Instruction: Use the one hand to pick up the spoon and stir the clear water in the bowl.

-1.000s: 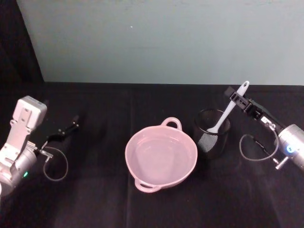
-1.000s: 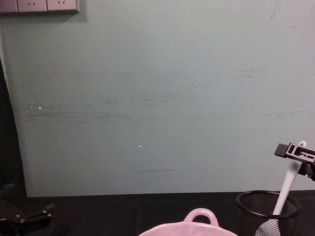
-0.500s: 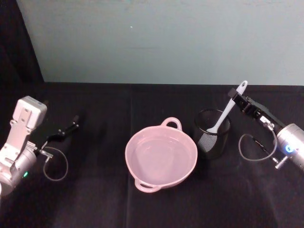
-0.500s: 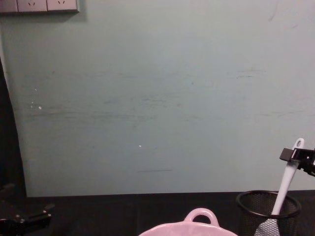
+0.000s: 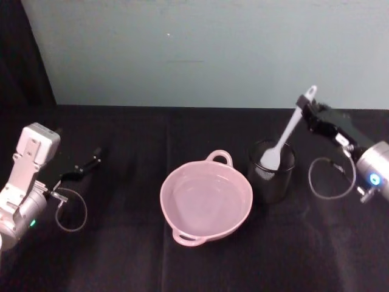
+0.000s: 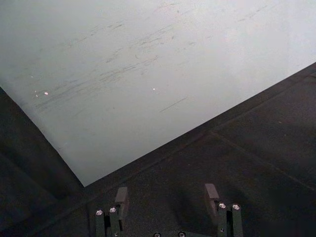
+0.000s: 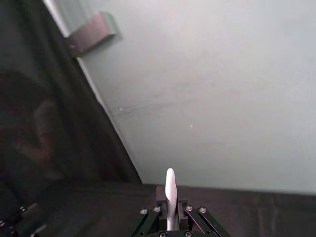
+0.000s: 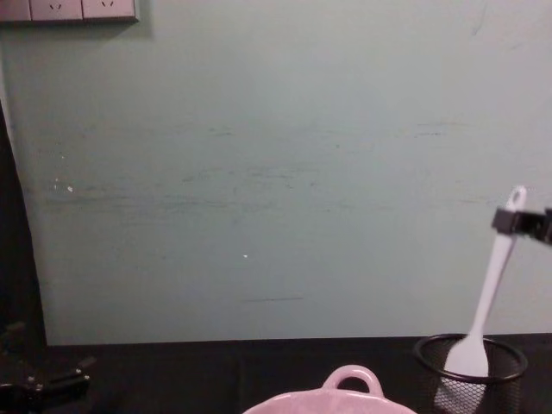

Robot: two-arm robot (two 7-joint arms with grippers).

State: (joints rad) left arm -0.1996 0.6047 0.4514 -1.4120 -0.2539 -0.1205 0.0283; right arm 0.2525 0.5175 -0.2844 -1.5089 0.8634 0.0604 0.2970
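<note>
My right gripper [image 5: 306, 111] is shut on the upper handle of the white spoon [image 5: 287, 135] and holds it nearly upright above the black mesh cup [image 5: 271, 180]. In the chest view the spoon's [image 8: 492, 280] broad head hangs at the level of the cup's [image 8: 470, 379] rim, under the gripper [image 8: 511, 222]. The right wrist view shows the handle end of the spoon [image 7: 170, 190] sticking up between the shut fingers. The pale pink bowl [image 5: 164, 193] holds clear water and stands left of the cup; its looped handle pokes up in the chest view [image 8: 352, 380].
My left arm is parked at the table's left, its gripper [image 5: 84, 167] low over the black cloth, and the fingers [image 6: 121, 197] stand apart with nothing between them. A pale wall closes the table's far side. Black cloth lies bare around the bowl.
My right gripper has risen with the spoon and moved slightly back. The spoon's head has come up from inside the mesh cup to its rim. The left arm has stayed still.
</note>
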